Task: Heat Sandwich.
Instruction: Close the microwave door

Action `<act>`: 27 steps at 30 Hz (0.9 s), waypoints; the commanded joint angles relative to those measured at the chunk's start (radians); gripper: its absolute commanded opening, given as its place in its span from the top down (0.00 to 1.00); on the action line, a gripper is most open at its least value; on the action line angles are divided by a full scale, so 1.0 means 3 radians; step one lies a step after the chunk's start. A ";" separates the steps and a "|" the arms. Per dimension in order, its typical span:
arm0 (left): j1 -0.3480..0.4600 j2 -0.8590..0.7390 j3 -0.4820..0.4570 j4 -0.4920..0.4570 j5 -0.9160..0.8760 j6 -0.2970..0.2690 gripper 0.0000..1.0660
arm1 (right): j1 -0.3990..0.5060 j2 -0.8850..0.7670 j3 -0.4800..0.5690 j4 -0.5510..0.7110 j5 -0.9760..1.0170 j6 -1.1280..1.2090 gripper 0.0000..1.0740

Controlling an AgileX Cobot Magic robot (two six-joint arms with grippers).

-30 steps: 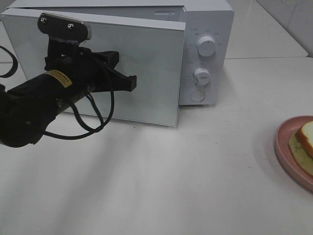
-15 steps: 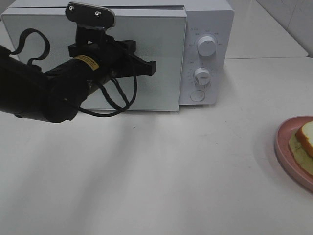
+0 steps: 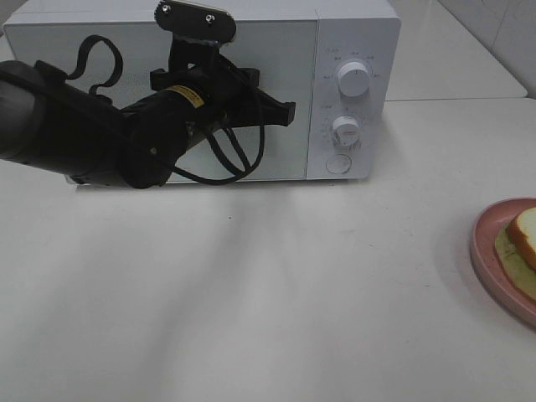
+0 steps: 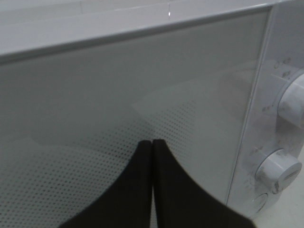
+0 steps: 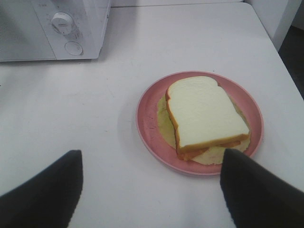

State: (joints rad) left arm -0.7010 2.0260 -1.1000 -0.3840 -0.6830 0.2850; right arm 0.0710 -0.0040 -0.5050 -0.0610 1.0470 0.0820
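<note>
Closed tight, the left gripper (image 3: 285,111) has its two black fingers (image 4: 137,190) pressed together, tips right against the glass door (image 3: 126,50) of the one white microwave (image 3: 356,33), whose door sits flush with the body. Its bulky black arm (image 3: 75,126) and looping cable (image 3: 230,163) lie across much of the door front. Two white knobs, an upper (image 3: 353,78) and a lower (image 3: 344,128), sit above one round button (image 3: 337,162) on the control panel. Well apart, at the table's (image 3: 251,293) right edge, the single sandwich (image 5: 202,116) rests on one pink plate (image 5: 149,126). Up short of it the right gripper (image 5: 151,190) hangs with fingers spread wide, holding nothing.
</note>
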 commanded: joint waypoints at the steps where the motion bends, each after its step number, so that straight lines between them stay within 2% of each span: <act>1: 0.0083 0.0047 -0.0127 -0.0223 -0.0140 0.0007 1.00 | -0.0023 -0.0090 0.0007 -0.0007 -0.0027 -0.0030 0.29; 7: 0.0057 -0.0033 -0.0087 -0.0187 -0.0023 0.0007 1.00 | -0.0023 -0.0090 0.0007 -0.0007 -0.0027 -0.0030 0.29; 16: -0.0007 -0.0410 0.0273 -0.0043 0.0190 0.0017 1.00 | -0.0023 -0.0090 0.0007 -0.0010 -0.0027 -0.0023 0.29; 20: -0.0023 -0.0617 0.0443 0.0103 0.0460 0.0000 1.00 | -0.0023 -0.0090 0.0007 -0.0010 -0.0027 -0.0023 0.29; 24: -0.0023 -0.0883 0.0497 0.0103 0.1217 -0.0007 0.99 | -0.0023 -0.0090 0.0007 -0.0010 -0.0027 -0.0023 0.29; 25: -0.0023 -0.0883 0.0497 0.0103 0.1217 -0.0007 0.99 | -0.0023 -0.0090 0.0007 -0.0010 -0.0027 -0.0023 0.29; 27: -0.0023 -0.1000 0.0497 0.0103 0.1737 -0.0007 0.84 | -0.0023 -0.0090 0.0007 -0.0010 -0.0027 -0.0023 0.29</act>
State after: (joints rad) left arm -0.7030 1.7550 -0.9530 -0.3580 -0.2530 0.2890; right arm 0.0710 -0.0040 -0.5050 -0.0610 1.0470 0.0820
